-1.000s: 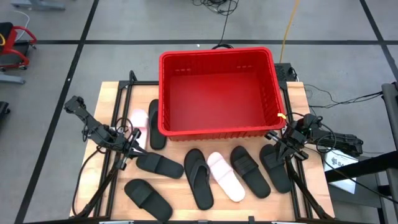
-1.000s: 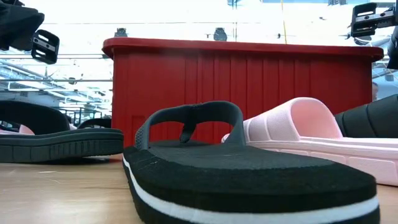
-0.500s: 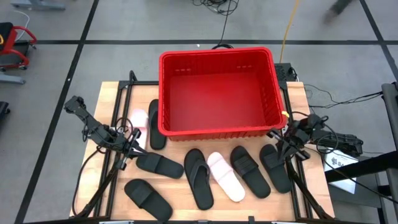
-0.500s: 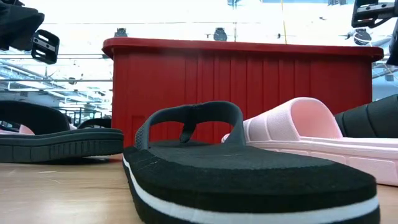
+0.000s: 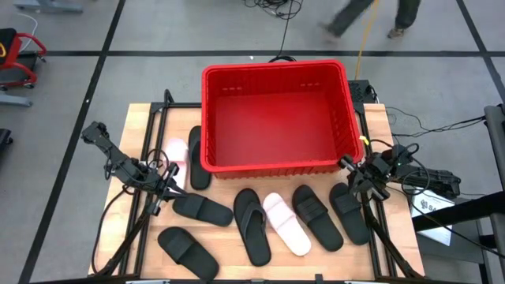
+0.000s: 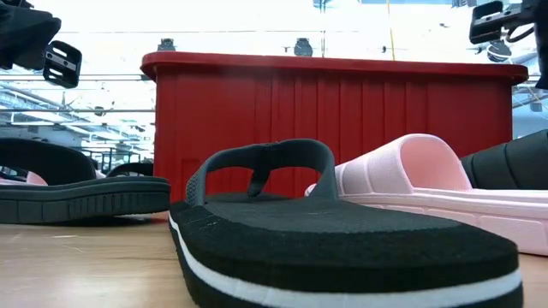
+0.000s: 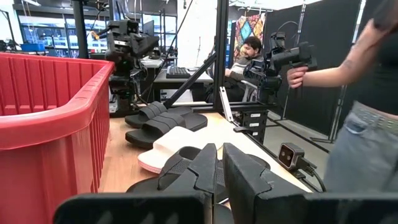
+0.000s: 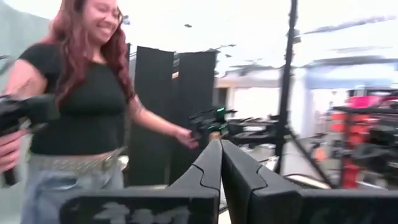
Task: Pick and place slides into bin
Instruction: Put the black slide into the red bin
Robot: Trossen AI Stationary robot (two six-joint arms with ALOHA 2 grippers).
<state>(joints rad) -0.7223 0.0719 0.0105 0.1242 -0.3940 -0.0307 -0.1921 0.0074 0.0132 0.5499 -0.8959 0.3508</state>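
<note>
Red bin (image 5: 276, 118) sits at the far middle of the desk (image 5: 142, 118), nothing visible inside it. Slides lie outside it on the desk: one black (image 5: 197, 158) and one pink (image 5: 175, 151) beside the bin's left wall, two black (image 5: 203, 209) (image 5: 187, 251) at front left, and a row in front of the bin of black thong (image 5: 251, 225), pink (image 5: 286, 224), black (image 5: 317, 217), black (image 5: 349, 211).

Left tool (image 5: 160, 183) hovers near the pink slide at the left, fingers (image 7: 208, 171) nearly pressed together with a thin gap, holding nothing.

Right tool (image 5: 355, 170) hangs above the bin's front right corner, fingers (image 8: 214, 165) pressed together, holding nothing.

Person (image 8: 81, 112) stands at the near side of the desk; held object probably a handheld device, unclear.
</note>
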